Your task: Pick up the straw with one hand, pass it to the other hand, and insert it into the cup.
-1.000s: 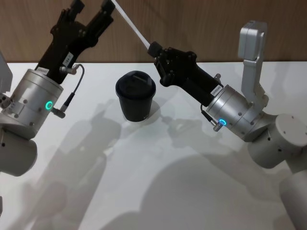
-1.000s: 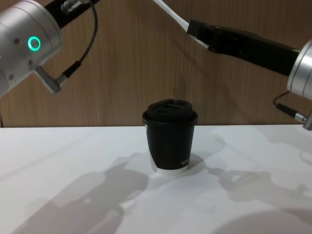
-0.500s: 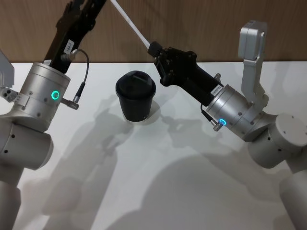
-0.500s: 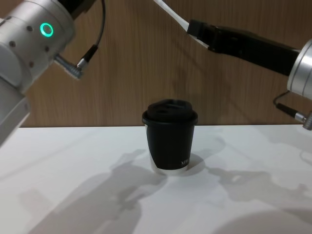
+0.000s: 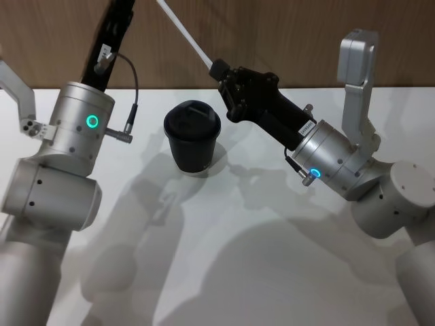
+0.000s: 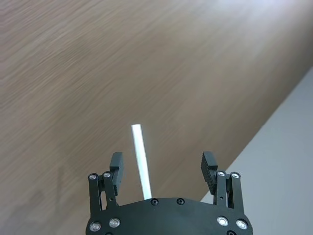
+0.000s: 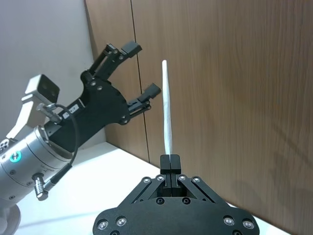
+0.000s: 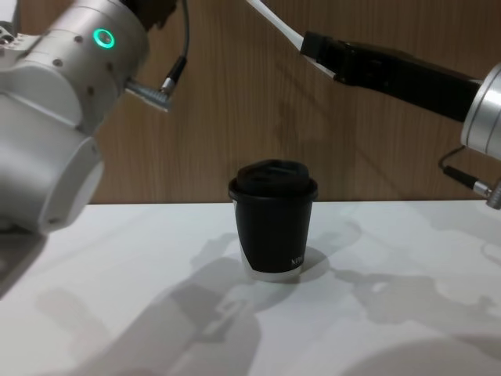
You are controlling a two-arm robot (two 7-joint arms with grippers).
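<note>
Left hand (image 6: pixel 163 162) risen toward straw (image 6: pixel 141 156), open; right hand (image 7: pixel 170 160) unmoved.

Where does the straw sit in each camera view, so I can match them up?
Head view: the straw top centre, slanting up-left from the right hand.
Chest view: the straw at the top edge, running into the right hand.
Left wrist view: the straw mid-picture, framed by the open left hand.
Right wrist view: the straw mid-picture, sticking out of the shut right hand.
Shared landmark: the wood wall behind it.
</note>
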